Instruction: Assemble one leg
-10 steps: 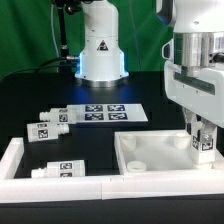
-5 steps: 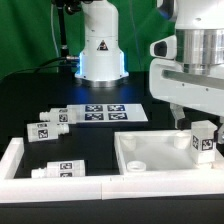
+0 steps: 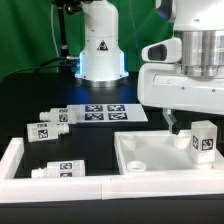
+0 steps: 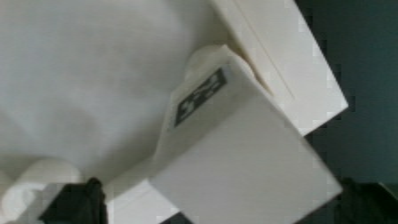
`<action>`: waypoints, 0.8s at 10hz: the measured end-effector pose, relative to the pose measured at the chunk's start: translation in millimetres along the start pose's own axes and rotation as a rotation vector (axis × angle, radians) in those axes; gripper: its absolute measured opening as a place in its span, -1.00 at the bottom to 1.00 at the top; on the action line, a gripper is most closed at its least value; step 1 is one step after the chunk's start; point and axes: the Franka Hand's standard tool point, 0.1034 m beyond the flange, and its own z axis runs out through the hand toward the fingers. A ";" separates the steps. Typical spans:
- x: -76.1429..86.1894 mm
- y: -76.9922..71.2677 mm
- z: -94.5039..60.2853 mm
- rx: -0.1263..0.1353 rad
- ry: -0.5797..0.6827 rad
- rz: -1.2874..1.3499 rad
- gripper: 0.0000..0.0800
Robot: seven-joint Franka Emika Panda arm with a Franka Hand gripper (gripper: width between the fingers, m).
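One white leg stands upright in the corner of the white square panel at the exterior view's right, its tag facing the camera. My gripper hovers around the top of this leg, turned sideways. One dark finger shows apart from the leg; the other is hidden. In the wrist view the leg lies between the gripper's dark fingers, with a gap at one side. The gripper is open.
Three more legs lie on the table at the exterior view's left: two near the marker board, one by the white front wall. The robot base stands behind.
The gripper has let go of the leg, risen a little and turned about its axis. The leg has stayed upright in the panel corner with its tag facing the same way.
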 end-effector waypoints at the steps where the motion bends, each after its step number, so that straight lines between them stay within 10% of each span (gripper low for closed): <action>1: 2.4 -1.5 -0.9 0.015 0.007 -0.082 0.62; 8: -2.0 -9.1 4.6 0.012 0.015 -0.368 0.62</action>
